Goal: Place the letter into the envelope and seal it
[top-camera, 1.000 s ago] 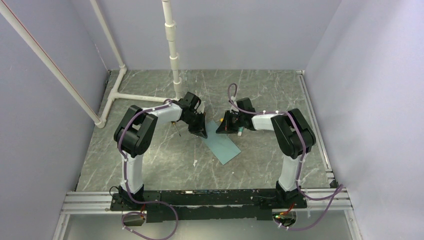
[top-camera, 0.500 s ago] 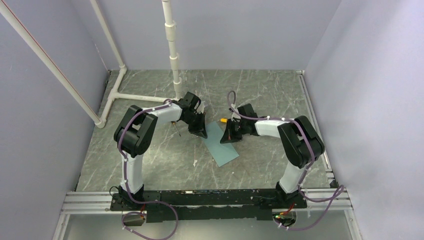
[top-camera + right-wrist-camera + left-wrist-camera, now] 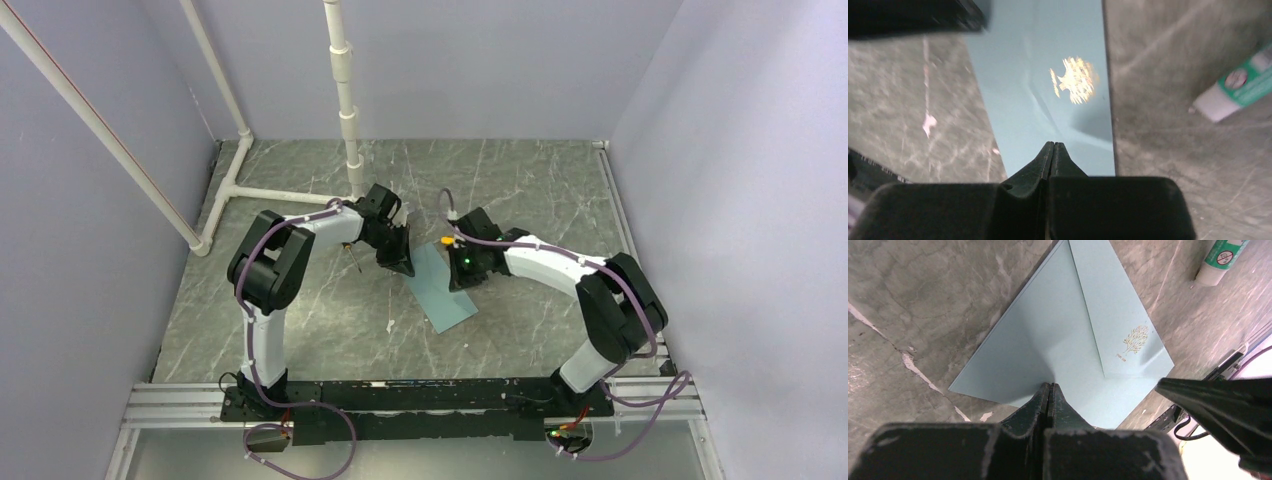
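While the envelope (image 3: 441, 292) lies flat on the table (image 3: 320, 325) between the two arms, its flap, with a gold tree mark, is folded down over the body, so nothing inside it shows. The left gripper (image 3: 1049, 389) is clenched, its tips pressing a dent into the paper. The right gripper (image 3: 1053, 146) is likewise clenched, with its tips just above the envelope. A green-labelled tube (image 3: 1237, 86) lies just beside it.

Flat teal blue-grey paper envelope (image 3: 1058, 340): matt, smooth. Gold tree emblem (image 3: 1134, 338) on it: shiny foil. Grey-green marbled tabletop (image 3: 923, 285): smooth, slight sheen. White-green tube (image 3: 1220, 257), upper right: glossy plastic. Left gripper (image 3: 1049, 386), right gripper (image 3: 1053, 145): 2 black, matt, grainy.
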